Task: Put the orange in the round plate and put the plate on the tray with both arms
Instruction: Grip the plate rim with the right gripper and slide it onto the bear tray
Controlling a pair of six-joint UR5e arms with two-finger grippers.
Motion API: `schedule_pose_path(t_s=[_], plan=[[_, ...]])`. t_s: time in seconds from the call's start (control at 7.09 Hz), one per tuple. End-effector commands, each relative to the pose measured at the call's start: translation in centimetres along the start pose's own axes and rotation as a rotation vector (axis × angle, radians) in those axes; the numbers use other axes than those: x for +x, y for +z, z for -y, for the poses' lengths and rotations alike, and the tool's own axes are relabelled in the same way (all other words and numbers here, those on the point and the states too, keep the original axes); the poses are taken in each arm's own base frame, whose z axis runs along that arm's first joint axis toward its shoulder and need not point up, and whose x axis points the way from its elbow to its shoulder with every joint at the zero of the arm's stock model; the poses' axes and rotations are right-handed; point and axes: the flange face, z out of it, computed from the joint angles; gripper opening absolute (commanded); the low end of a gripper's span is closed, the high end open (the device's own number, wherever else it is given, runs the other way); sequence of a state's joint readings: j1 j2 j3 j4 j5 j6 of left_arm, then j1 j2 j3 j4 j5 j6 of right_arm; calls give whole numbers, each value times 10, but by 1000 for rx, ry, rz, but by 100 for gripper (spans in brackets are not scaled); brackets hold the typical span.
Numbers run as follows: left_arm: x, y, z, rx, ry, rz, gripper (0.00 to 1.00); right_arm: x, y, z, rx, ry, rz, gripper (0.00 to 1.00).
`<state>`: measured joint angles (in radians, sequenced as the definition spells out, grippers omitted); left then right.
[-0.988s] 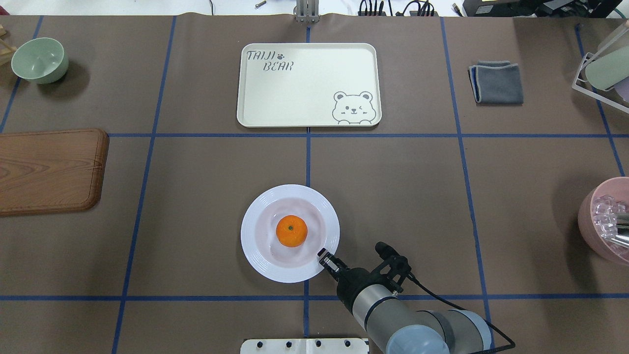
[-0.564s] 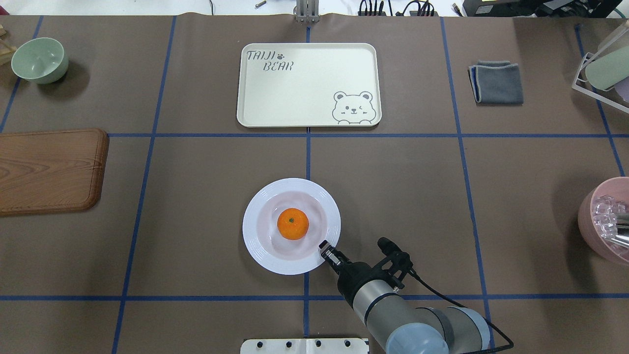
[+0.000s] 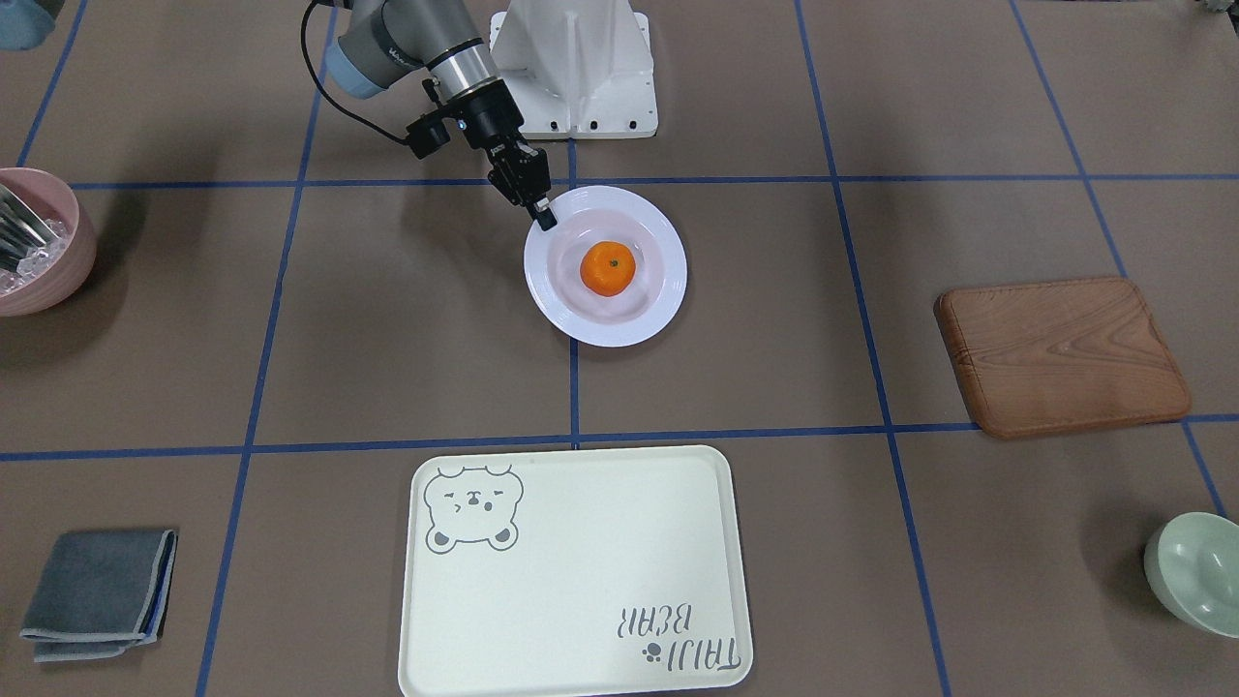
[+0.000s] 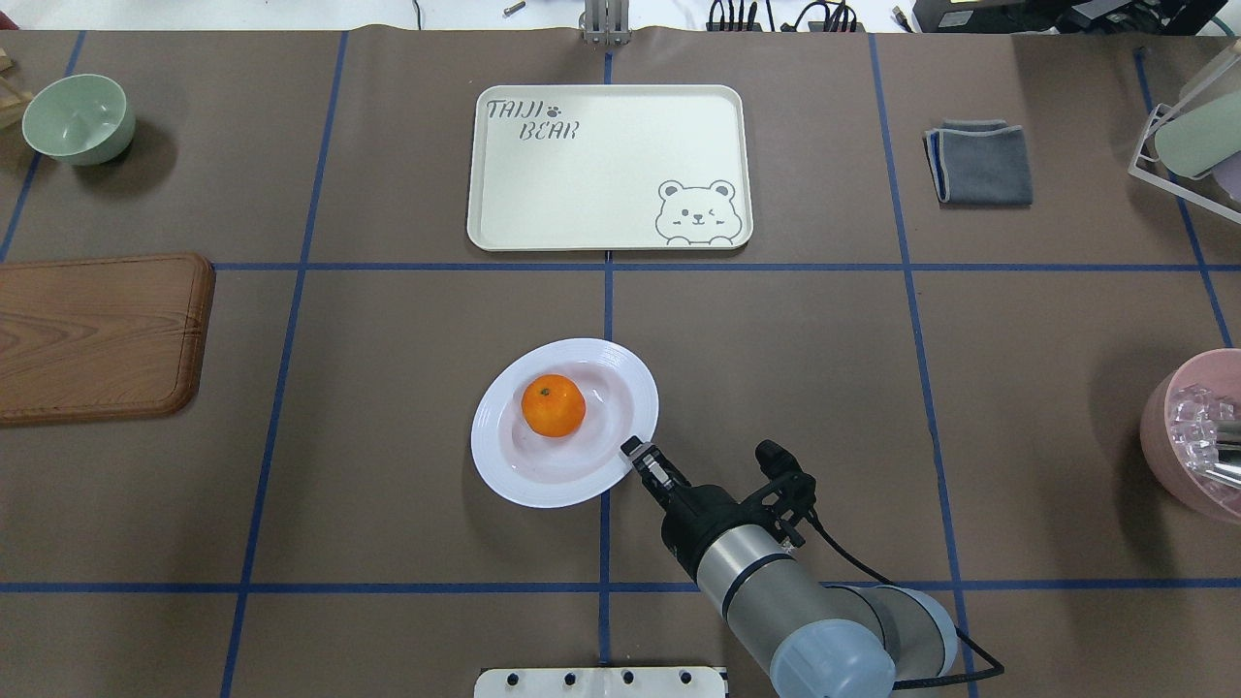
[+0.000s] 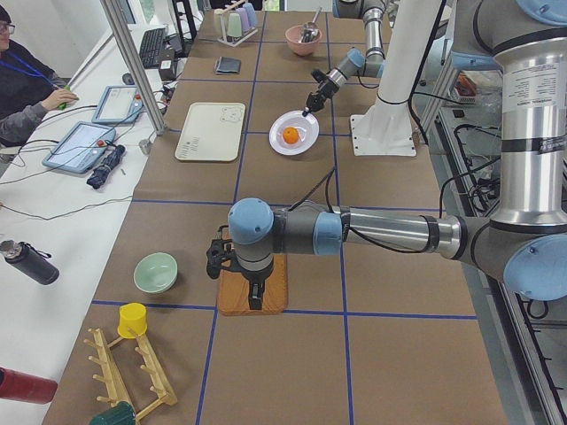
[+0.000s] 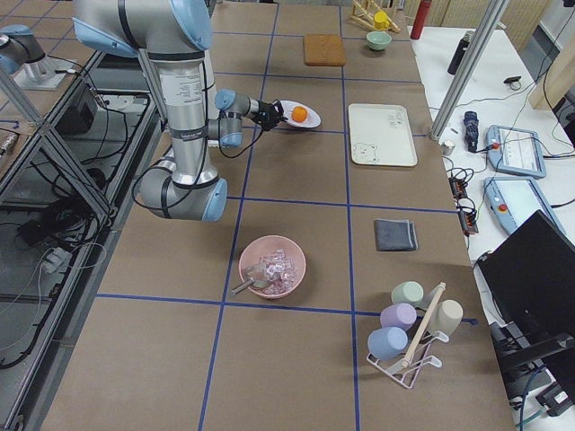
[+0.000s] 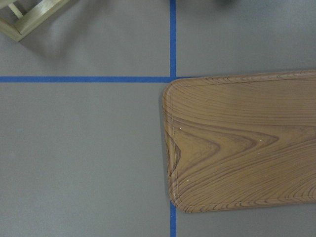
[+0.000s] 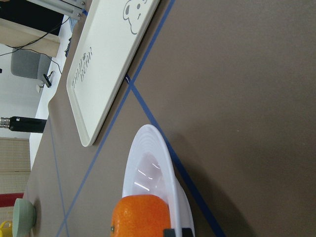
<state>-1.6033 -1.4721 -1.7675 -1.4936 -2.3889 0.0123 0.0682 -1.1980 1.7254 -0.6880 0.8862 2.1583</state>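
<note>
The orange lies in the white round plate, off-centre toward its left. My right gripper is shut on the plate's near-right rim, and the plate looks tilted, its gripped side raised. From across the table the gripper pinches the plate at its rim. The cream tray lies beyond, apart from the plate, with nothing on it. My left gripper hangs over the wooden board, and I cannot tell whether it is open or shut.
A brown wooden board lies at the left edge, with a mint bowl behind it. A folded grey cloth, a cup rack and a pink bowl of ice stand at the right. A person sits at a side desk.
The right gripper has carried the plate away from the robot's base toward the tray. The plate has tipped, and the orange has rolled from its middle to its left side.
</note>
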Motion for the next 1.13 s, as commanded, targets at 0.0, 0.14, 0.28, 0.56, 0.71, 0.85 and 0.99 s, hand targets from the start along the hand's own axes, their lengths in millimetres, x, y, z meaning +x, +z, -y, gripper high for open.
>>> schedule_pose_path(t_s=[0.0, 0.14, 0.28, 0.56, 0.71, 0.85, 0.99], plan=[[-2, -1, -3, 1, -4, 10, 98, -24, 5, 3, 28, 40, 49, 0], [-2, -2, -3, 1, -8, 8, 98, -41, 7, 3, 30, 61, 74, 0], [-10, 5, -17, -11, -30, 4, 98, -54, 9, 11, 27, 90, 112, 0], [-11, 4, -57, -18, -50, 5, 98, -79, 15, 28, 49, 119, 160, 0], [-8, 0, -66, -11, -47, 7, 98, -101, 22, 42, 69, 150, 191, 0], [-8, -2, -66, -8, -48, 8, 98, -114, 40, 66, 108, 204, 207, 0], [-8, -2, -66, -8, -48, 8, 98, -118, 85, 81, 174, 225, 196, 0]])
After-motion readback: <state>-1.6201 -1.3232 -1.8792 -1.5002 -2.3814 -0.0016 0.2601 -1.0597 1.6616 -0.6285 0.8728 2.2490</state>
